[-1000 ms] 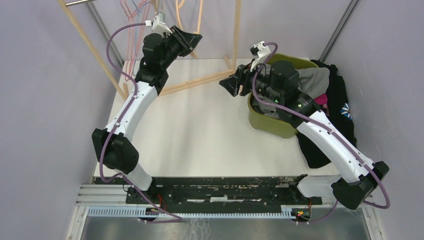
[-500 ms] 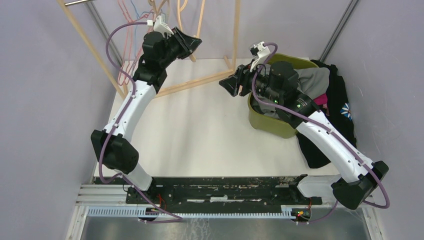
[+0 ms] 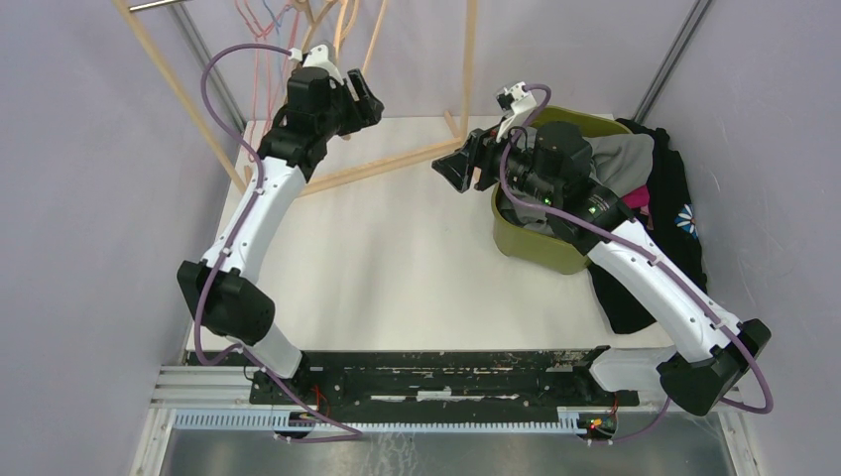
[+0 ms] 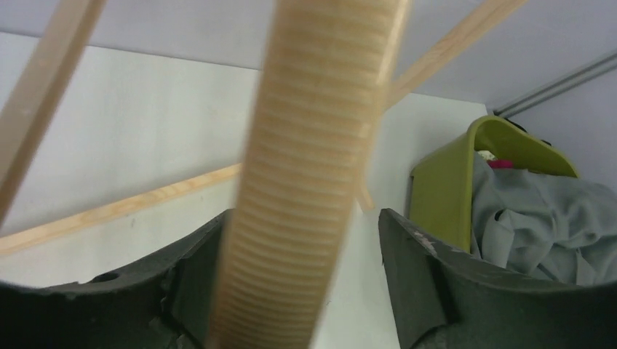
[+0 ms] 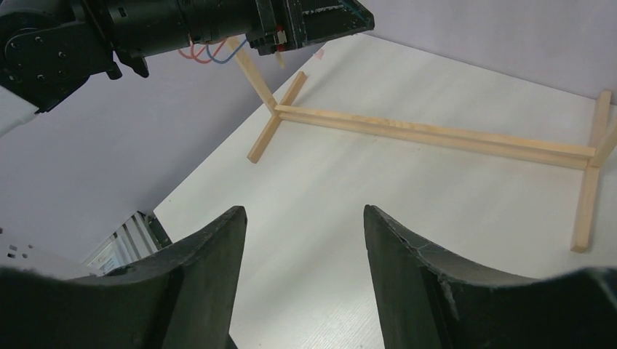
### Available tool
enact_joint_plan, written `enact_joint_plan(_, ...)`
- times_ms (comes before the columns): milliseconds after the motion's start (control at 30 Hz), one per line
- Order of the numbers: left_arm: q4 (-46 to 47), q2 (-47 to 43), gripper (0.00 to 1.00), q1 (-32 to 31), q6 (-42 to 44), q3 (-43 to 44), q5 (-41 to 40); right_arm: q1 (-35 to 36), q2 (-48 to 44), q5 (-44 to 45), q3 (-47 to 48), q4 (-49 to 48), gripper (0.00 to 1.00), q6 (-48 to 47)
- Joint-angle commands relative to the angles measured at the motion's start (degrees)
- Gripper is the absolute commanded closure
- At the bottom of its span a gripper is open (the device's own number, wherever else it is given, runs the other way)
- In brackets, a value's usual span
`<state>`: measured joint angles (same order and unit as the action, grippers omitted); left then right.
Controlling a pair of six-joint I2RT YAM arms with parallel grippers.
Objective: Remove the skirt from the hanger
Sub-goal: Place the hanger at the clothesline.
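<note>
Two grippers released | left gripper (image 3: 372, 94) straddles wooden hanger (image 4: 313, 167), well left of green bin (image 3: 528, 248) | right gripper (image 3: 448, 167) empty, just left of bin | grey garment (image 4: 531, 218) inside bin; skirt or not, cannot tell

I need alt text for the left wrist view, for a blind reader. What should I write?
A pale ribbed wooden bar, blurred and close, stands between the two dark open fingers of the left gripper. Behind lie a white table and a green bin holding grey cloth.
</note>
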<state>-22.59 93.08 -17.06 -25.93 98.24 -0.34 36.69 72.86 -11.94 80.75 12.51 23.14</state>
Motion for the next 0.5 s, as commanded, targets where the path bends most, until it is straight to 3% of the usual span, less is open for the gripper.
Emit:
enact_joint_plan(0, -1.32, -1.75, 0.16, 0.36, 5.95, 1.89, -2.91, -0.12, -0.31, -0.06, 0.26, -3.38, 0.32, 0.10)
enact_joint_plan(67, -0.85, -2.50, 0.00, 0.41, 7.47, 1.83, -2.97, -0.11, -0.19, 0.17, 0.42, -2.91, 0.29, -0.63)
enact_joint_plan(233, 3.00, -6.78, 0.01, 0.25, 10.92, -1.65, -1.67, -0.06, 0.35, 1.01, 0.92, -1.32, 0.21, -2.92)
enact_joint_plan(267, 4.79, -8.47, 0.01, 0.27, 11.71, -3.35, -0.84, -0.09, 0.47, 1.09, 1.06, -0.93, 0.02, -3.63)
enact_joint_plan(467, 12.65, -20.01, 0.01, 0.10, 16.70, -14.08, 1.52, -0.12, 1.60, 2.26, 2.31, 3.65, 0.00, -10.06)
